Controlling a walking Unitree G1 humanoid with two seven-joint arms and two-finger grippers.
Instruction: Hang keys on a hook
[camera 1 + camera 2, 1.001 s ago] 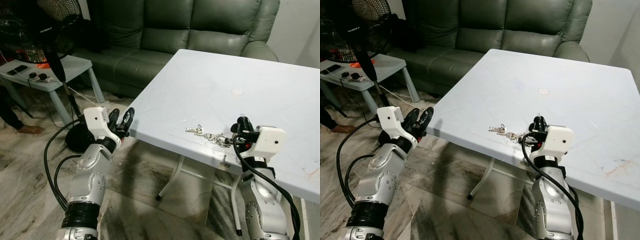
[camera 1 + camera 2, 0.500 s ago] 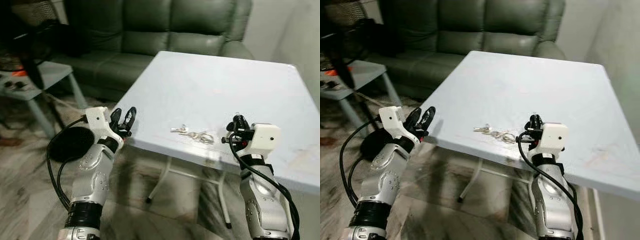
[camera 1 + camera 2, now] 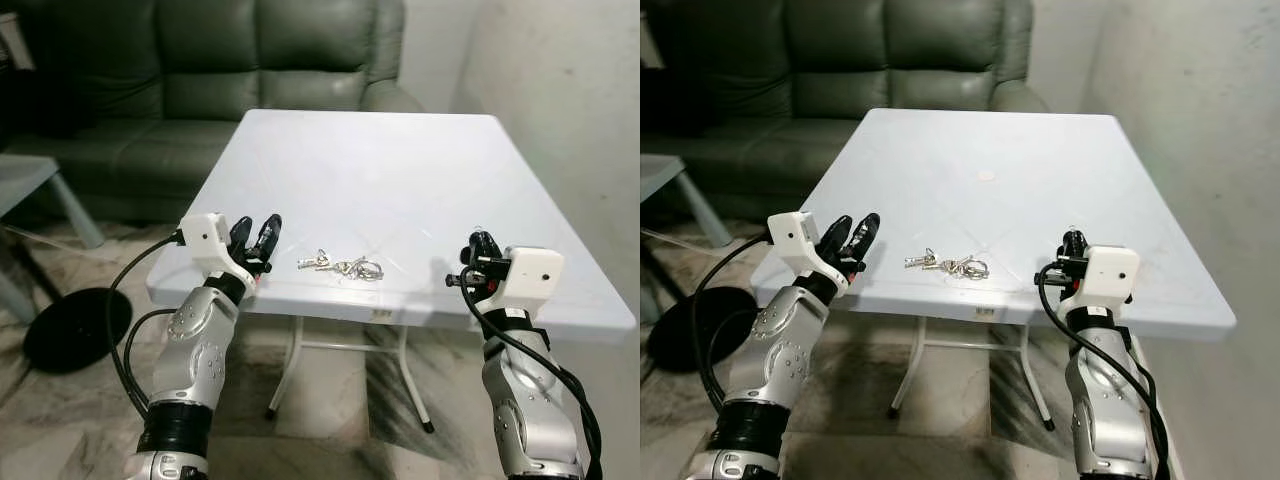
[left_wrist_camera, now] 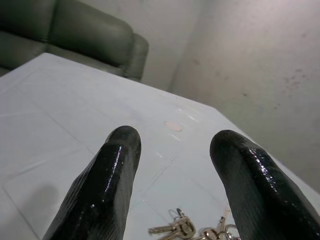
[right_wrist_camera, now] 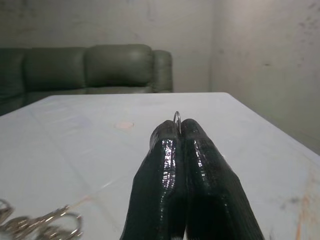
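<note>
A bunch of silver keys [image 3: 340, 266] lies near the front edge of the white table [image 3: 400, 150]. My left gripper [image 3: 258, 226] is open at the table's front left corner, just left of the keys, its two black fingers [image 4: 117, 165] spread wide with nothing between them; the keys [image 4: 195, 230] lie just beyond them. My right gripper [image 3: 478, 242] is held over the front right part of the table, well right of the keys. It is shut on a thin metal hook [image 5: 176, 118] whose loop sticks up from the fingertips.
A dark green sofa [image 3: 250, 60] stands behind the table. A bare wall [image 3: 560, 100] runs close along the table's right side. A black round fan base [image 3: 70, 330] rests on the marble floor at the left, beside a grey side table [image 3: 25, 180].
The whole view has swung right, so the fan and side table slid out to the left. The keys are now nearer my left gripper and farther from my right. Both grippers kept their states.
</note>
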